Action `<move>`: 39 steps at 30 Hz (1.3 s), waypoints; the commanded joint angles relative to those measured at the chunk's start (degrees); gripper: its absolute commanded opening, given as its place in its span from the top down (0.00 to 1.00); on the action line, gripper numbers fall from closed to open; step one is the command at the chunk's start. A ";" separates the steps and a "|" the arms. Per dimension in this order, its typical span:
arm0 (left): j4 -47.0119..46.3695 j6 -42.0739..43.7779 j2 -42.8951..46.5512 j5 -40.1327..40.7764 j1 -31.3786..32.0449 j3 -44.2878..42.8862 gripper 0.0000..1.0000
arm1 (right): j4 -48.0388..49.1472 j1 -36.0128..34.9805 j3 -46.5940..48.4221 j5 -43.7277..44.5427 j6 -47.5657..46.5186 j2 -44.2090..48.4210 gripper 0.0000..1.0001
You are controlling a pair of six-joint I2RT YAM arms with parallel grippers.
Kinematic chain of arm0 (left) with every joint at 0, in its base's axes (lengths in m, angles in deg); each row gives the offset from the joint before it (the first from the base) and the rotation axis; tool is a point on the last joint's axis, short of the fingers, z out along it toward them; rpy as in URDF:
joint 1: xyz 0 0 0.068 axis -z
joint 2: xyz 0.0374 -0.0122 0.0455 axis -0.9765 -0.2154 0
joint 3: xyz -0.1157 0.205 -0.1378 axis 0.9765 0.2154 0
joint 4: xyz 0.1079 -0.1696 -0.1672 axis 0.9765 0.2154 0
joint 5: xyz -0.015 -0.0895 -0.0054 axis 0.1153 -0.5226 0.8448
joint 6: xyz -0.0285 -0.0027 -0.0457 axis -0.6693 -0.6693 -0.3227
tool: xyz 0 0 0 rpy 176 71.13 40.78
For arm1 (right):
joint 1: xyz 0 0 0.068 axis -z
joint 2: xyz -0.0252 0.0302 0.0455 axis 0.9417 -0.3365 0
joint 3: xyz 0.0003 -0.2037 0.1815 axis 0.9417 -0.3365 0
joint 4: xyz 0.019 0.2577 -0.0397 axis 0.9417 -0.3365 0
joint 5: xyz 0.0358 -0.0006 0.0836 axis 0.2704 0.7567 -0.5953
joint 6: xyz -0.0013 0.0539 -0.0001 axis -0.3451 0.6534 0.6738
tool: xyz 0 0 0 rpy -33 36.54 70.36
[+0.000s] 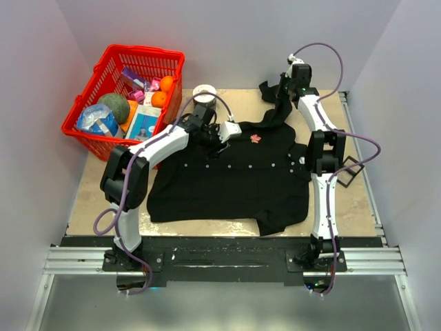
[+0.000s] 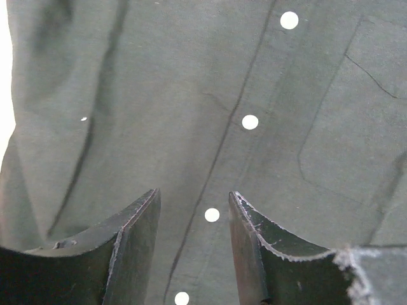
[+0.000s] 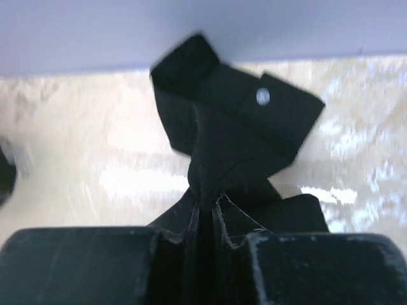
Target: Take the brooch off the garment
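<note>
Pale walls close in a tan bench (image 1: 358, 200) where the black shirt (image 1: 227, 193) lies spread, with a red basket (image 1: 145, 49) of groceries at the far left. The reddish brooch (image 1: 255, 138) is pinned near the collar, just right of the left arm's tip. The left fingers (image 2: 127, 235) stand apart, empty, above the row of white buttons (image 2: 250, 122), and the brooch lies outside that view. The right fingers (image 3: 286, 260) are clamped on bunched shirt cloth at the far edge. A hard pull there would likely drag the shirt and shift the pin. The left fingers might then pinch cloth or a button instead.
</note>
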 commanded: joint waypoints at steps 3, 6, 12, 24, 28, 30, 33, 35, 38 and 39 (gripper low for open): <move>1.76 1.76 1.64 -0.31 0.52 0.79 0.49 | 11.49 -2.95 9.20 14.54 6.34 -5.79 0.78; 1.85 1.58 1.91 -0.31 0.52 1.85 0.49 | 13.34 -3.66 12.36 19.92 7.56 -8.51 0.80; 2.11 0.70 1.99 0.57 1.14 2.47 0.49 | 19.23 -4.97 18.35 29.04 8.10 -10.90 0.91; 0.18 2.37 2.70 3.37 1.14 2.56 0.48 | 18.97 3.27 -5.72 4.93 1.16 10.60 0.02; -0.97 3.16 2.78 5.65 0.35 1.86 0.47 | 13.98 8.28 -23.02 -1.42 -7.87 23.18 0.03; -1.23 2.99 2.17 6.10 -0.18 1.24 0.47 | 6.34 8.65 -28.38 -1.70 -11.31 26.70 0.06; -1.23 3.16 2.08 6.10 -0.88 1.07 0.47 | -0.62 8.82 -36.12 -2.04 -17.73 29.61 0.19; -1.14 3.25 1.73 5.93 -1.41 1.07 0.47 | -2.20 8.82 -41.03 -3.18 -20.64 29.80 0.25; -0.79 2.82 1.38 5.66 -2.11 0.80 0.47 | -6.15 9.00 -40.54 -4.85 -20.12 26.29 0.34; -0.62 2.64 1.29 5.49 -2.38 0.80 0.47 | -7.56 9.26 -39.40 -7.12 -19.51 24.97 0.36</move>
